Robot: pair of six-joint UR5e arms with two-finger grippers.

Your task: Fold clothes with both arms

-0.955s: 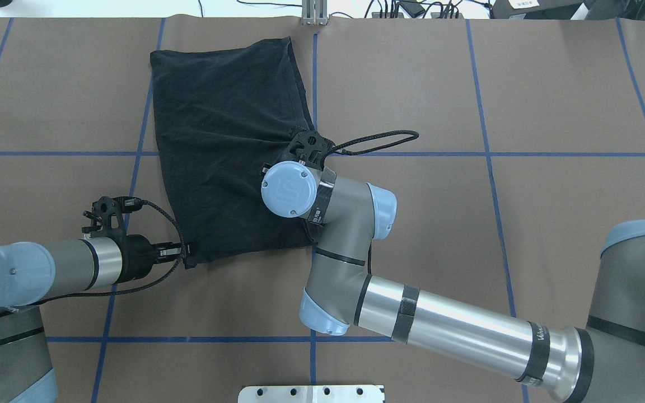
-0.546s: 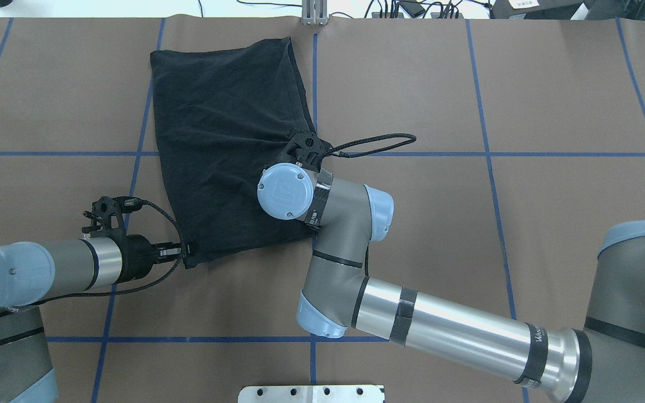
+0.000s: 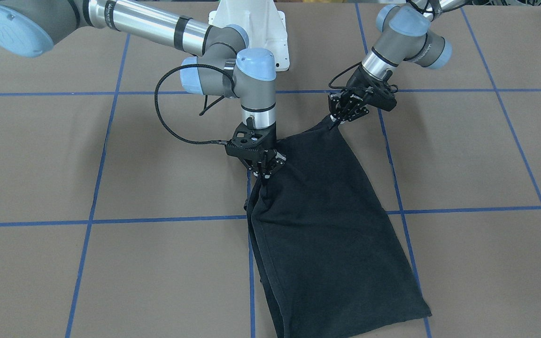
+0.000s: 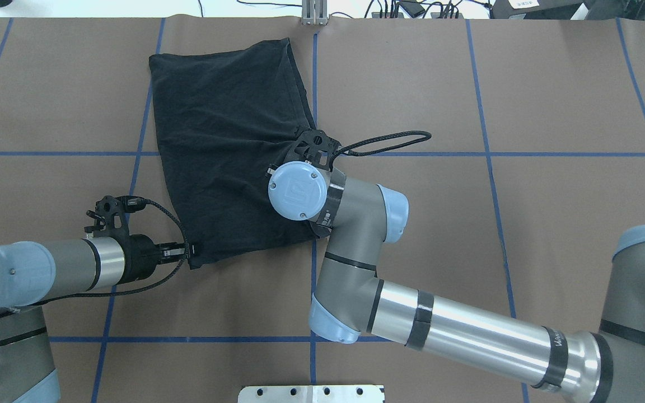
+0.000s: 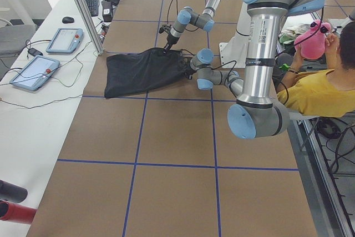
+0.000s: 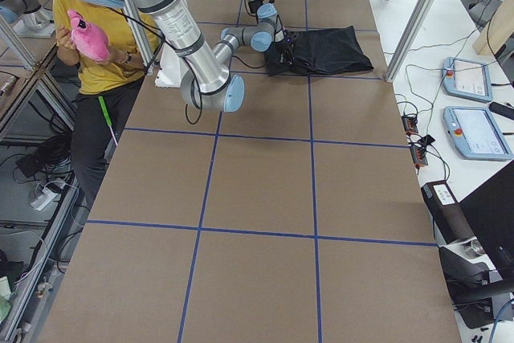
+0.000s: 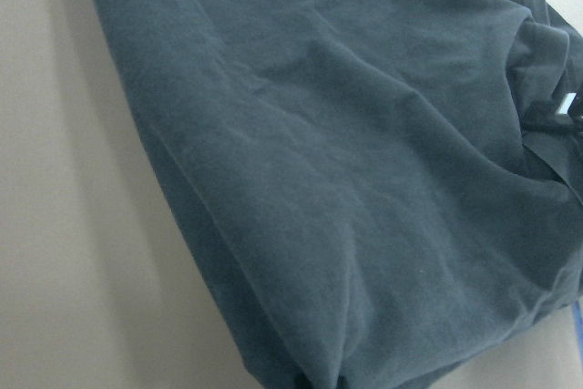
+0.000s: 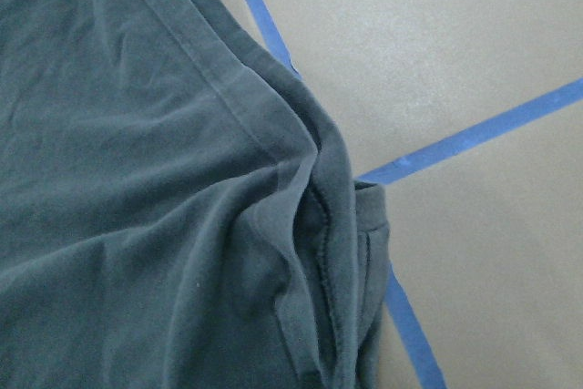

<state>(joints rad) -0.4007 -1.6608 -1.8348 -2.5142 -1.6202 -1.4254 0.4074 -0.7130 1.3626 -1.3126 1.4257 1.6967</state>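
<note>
Since a second ago the right end effector [image 3: 263, 172] and its wrist have drifted slightly away from the left end effector [image 4: 186, 253], which has barely stirred. The right one's fingers are pressed together on a bunched bit of the T-shirt's [image 4: 221, 140] side edge, with creases fanning from the pinch. The left one's fingers pinch the shirt corner nearest the pedestal [image 3: 251, 28]. The black T-shirt, apparently folded into a long panel, lies on the counter [image 4: 524, 224] out beyond the pedestal and toward its left-arm side, its far end resting free. Several things could go wrong, in my judgement. The grips are uneven, one at a corner and one partway along an edge, so a lift could skew the fold. The right pinch may hold only the top layer, letting lower layers sag out. Pulling the grips further apart could tug the cloth from the left's thin corner hold. The looping cable [image 4: 389, 140] beyond the right wrist might also drag on the fabric.
</note>
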